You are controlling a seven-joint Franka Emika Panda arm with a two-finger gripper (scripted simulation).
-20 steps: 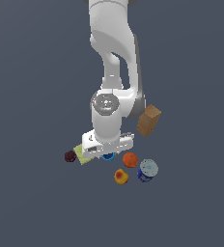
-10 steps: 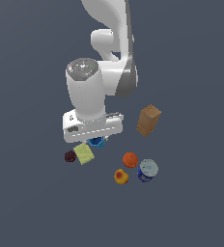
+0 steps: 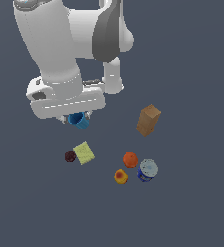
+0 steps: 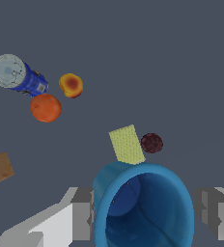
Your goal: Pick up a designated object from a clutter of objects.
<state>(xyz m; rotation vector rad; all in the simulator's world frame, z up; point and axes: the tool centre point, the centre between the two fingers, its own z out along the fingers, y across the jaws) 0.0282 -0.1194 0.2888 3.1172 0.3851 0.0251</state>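
The gripper, clamped on the small bright blue hollow cup, has risen well clear of the clutter, so the pick looks done

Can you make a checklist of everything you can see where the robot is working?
Surface: plain dark grey floor, no marks seen.
Job's thing: small bright blue hollow cup, up off the floor between the gripper fingers, open mouth facing the wrist camera.
Clutter: brown box standing tilted; yellow-green square sponge beside a dark maroon ball; orange ball, yellow-red fruit and blue-white can with a pale lid close together.
Gripper: white gripper shut on the cup.
Cables: nothing seen.
Surroundings: nothing seen beyond the grey background.
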